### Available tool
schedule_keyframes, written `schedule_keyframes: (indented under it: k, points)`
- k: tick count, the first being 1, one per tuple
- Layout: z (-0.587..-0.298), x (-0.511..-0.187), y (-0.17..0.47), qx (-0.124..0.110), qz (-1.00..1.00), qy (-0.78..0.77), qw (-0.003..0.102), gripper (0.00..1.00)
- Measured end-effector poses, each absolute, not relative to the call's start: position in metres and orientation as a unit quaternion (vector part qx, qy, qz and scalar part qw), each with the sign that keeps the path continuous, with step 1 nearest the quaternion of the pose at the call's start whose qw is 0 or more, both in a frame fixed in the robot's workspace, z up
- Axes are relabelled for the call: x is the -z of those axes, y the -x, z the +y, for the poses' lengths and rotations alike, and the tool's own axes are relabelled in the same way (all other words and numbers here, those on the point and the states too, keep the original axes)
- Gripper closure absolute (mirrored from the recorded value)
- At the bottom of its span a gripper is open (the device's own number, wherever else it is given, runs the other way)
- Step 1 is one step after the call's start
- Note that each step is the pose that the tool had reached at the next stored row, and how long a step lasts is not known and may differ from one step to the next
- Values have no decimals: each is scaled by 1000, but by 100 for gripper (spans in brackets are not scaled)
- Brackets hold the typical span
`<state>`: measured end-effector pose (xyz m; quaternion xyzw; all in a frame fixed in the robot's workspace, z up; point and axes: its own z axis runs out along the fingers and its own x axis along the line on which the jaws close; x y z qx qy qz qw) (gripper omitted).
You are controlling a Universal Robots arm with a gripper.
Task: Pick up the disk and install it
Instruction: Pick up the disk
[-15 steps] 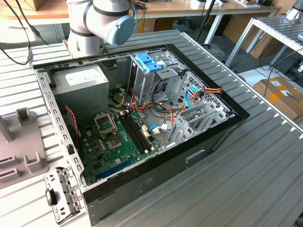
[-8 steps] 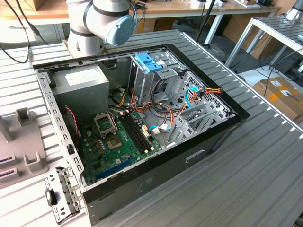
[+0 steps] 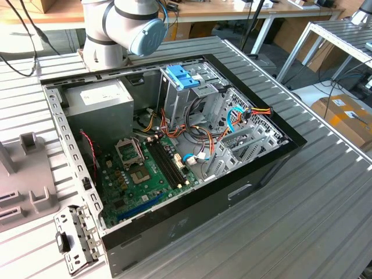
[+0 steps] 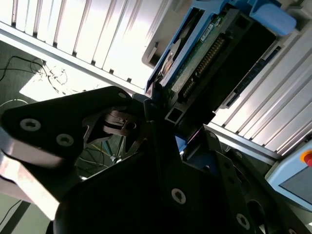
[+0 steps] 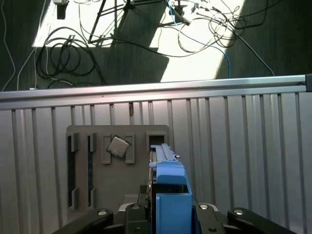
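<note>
2 wrist views: sun glare, dk shadows.

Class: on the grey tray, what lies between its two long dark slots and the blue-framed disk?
In the first wrist view, a small square chip sits askew in a recess of the grey tray, between the slots and the disk.

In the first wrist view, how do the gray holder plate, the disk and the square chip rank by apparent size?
1. gray holder plate.
2. the disk, though it is nearer the camera, so this order is unsure.
3. square chip, clearly smallest.
</note>
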<state>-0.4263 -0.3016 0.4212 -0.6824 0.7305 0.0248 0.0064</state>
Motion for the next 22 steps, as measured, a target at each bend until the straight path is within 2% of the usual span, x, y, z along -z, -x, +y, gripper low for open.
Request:
schedule_keyframes:
  k: [22]
  points:
    - [-302,-440,426,-25,731,682,6,64]
